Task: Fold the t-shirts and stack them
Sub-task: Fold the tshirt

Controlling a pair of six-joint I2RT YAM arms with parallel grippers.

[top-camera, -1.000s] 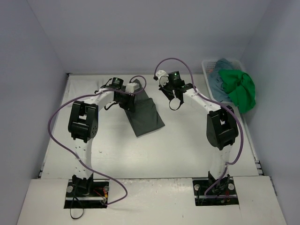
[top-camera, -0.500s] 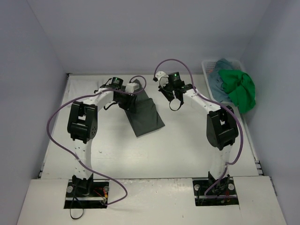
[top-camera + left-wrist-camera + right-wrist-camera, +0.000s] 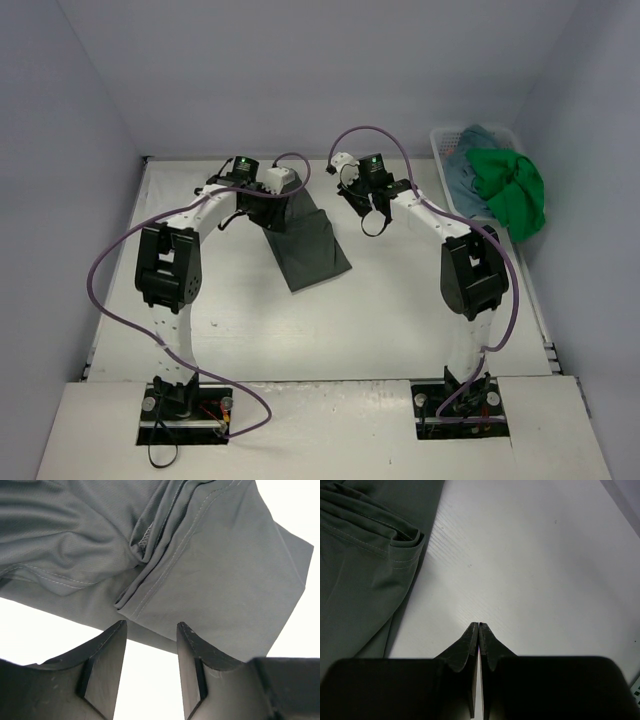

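A dark grey-green t-shirt (image 3: 315, 248) lies folded into a long strip on the white table, its seams and bunched folds (image 3: 150, 555) filling the left wrist view. My left gripper (image 3: 266, 210) hovers at the strip's far left end, and in its wrist view the left gripper (image 3: 151, 625) is open with nothing between the fingers. My right gripper (image 3: 374, 222) is shut and empty over bare table just right of the shirt; in its wrist view the right gripper (image 3: 479, 624) has the shirt's edge (image 3: 370, 565) to its left. A bright green t-shirt (image 3: 515, 195) and a teal-blue t-shirt (image 3: 468, 168) are heaped together.
The white mesh basket (image 3: 440, 140) holding the two heaped shirts stands at the back right, with the green one spilling over its edge. Grey walls close in the table on three sides. Purple cables loop off both arms.
My left gripper's jaws have opened and let go of the dark shirt, and the left arm has shifted slightly left and back. The right arm has barely moved.
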